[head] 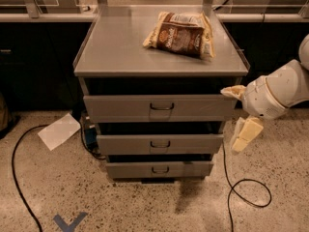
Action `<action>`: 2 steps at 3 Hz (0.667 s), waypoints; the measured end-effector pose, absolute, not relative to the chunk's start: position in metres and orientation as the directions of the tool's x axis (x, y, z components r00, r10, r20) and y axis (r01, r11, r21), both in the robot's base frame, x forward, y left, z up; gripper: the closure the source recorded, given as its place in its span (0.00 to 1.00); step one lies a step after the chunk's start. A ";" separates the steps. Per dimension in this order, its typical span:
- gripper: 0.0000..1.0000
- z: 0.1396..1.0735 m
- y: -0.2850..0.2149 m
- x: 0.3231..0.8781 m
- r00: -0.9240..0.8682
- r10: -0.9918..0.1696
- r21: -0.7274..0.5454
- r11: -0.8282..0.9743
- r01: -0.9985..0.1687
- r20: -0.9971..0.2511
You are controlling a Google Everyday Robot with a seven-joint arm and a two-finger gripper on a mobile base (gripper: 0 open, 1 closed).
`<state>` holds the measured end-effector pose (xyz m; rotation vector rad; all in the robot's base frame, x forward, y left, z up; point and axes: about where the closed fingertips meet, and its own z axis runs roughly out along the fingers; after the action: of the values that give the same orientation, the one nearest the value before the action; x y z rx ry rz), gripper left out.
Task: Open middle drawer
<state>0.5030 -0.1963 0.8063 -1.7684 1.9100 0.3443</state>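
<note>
The grey metal cabinet has three drawers stacked in front. The middle drawer (160, 143) is the second one, a wide shallow front with a small dark wire handle (160, 144) at its centre. It sits a little forward of the cabinet body, like the other two. My gripper (240, 116) hangs at the cabinet's right side, level with the top and middle drawers. One cream finger (233, 91) points left near the top drawer's right end. The other finger (246, 134) points down beside the middle drawer's right end. The fingers are spread apart and hold nothing.
A brown snack bag (180, 33) lies on the cabinet top (120, 47). The top drawer (161, 107) and bottom drawer (160, 169) have like handles. A white paper (59, 131) and a black cable (19, 173) lie on the floor left; another cable (244, 190) loops right. Blue tape (69, 222) marks the floor.
</note>
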 end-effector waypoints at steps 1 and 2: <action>0.00 0.789 -0.189 0.512 -0.016 -0.841 -0.162 0.123 -0.979 -0.540; 0.00 0.762 -0.181 0.520 0.004 -0.821 -0.176 0.118 -0.977 -0.571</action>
<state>0.5201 -0.1807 0.7623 -1.7390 1.8529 0.3699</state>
